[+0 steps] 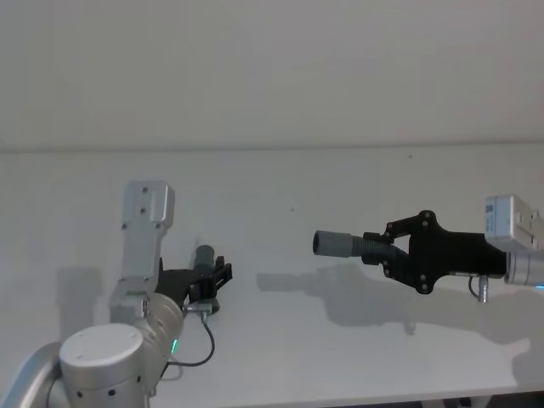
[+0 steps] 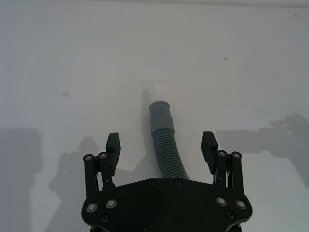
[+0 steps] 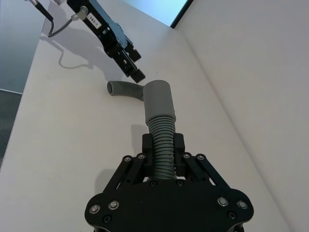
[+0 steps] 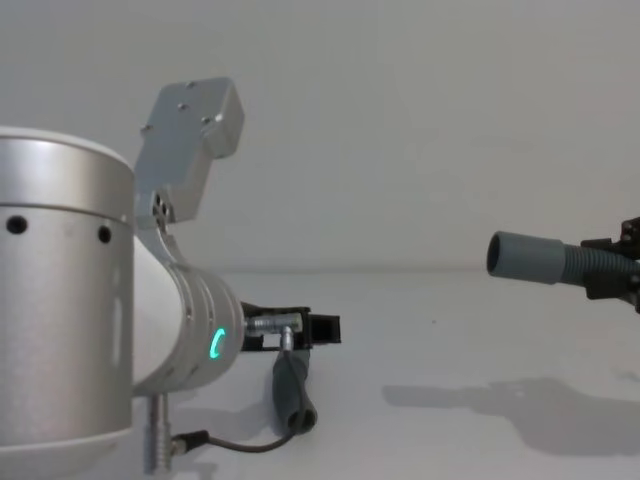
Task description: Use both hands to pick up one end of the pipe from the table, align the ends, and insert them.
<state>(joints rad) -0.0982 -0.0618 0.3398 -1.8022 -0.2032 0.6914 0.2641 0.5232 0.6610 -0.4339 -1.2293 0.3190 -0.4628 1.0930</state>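
Over the white desk (image 1: pixel 340 195), the left claw (image 1: pixel 214 279) stands wide open, its fingers either side of a ribbed grey hose piece (image 2: pixel 166 152) lying flat. The right claw (image 1: pixel 376 248) is clamped on the second hose piece (image 3: pixel 162 145), raised above the desk, its hollow cuff (image 1: pixel 333 244) pointing leftward.

1. The lying hose piece (image 2: pixel 165 150) passes under the black body of the left gripper (image 2: pixel 161 141), so its rear end is hidden in the left wrist view.
2. The tail of the held hose piece (image 3: pixel 161 145) disappears behind the right gripper (image 3: pixel 163 142).
3. In the chest view, the picture edge at 3 o'clock cuts off the right gripper.
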